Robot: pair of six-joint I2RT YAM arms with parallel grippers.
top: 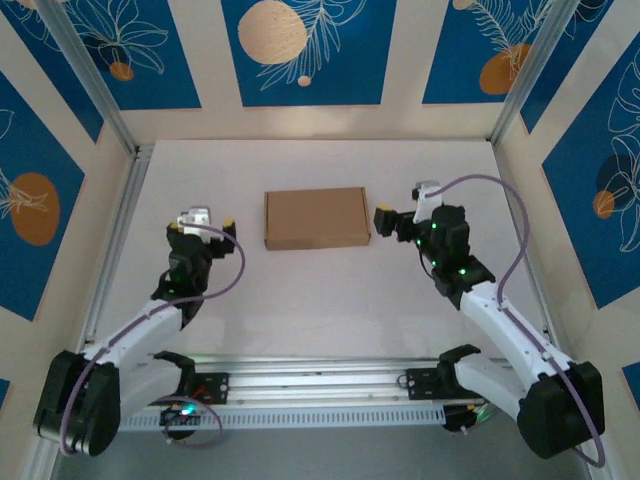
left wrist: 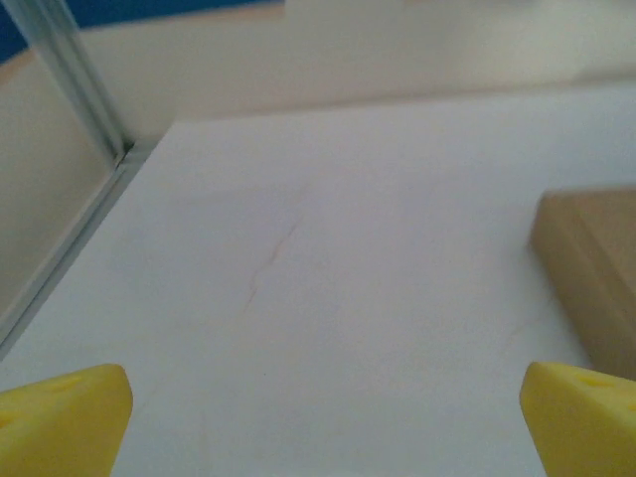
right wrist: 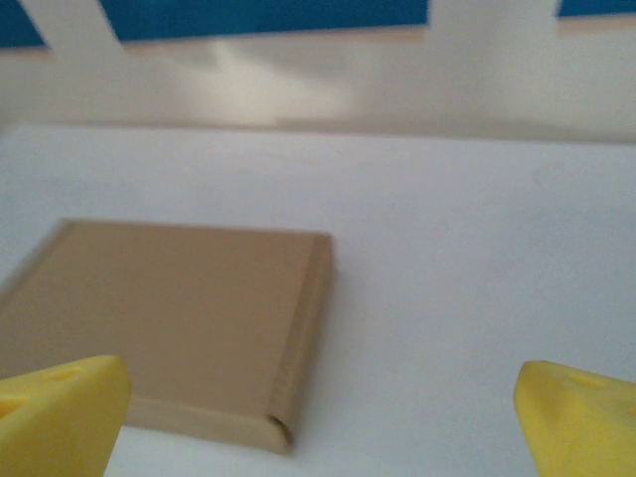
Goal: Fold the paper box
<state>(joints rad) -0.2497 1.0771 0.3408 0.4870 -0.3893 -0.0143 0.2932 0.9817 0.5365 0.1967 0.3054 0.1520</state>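
Note:
The paper box (top: 316,218) lies closed and flat in the middle of the white table, a shallow brown cardboard rectangle. My left gripper (top: 202,224) stands to its left, apart from it, open with nothing between its yellow fingertips (left wrist: 60,422). In the left wrist view the box's corner (left wrist: 596,268) shows at the right edge. To the right of the box, my right gripper (top: 403,207) is also open and empty. The right wrist view has the box (right wrist: 169,318) ahead and to the left, its near right corner between the yellow fingertips (right wrist: 581,422), untouched.
The table (top: 320,300) is walled by cream panels with blue prints. Aluminium posts (top: 95,80) stand at the back corners, and a metal rail (top: 320,385) runs along the near edge between the arm bases. A faint scratch (left wrist: 263,268) marks the table surface.

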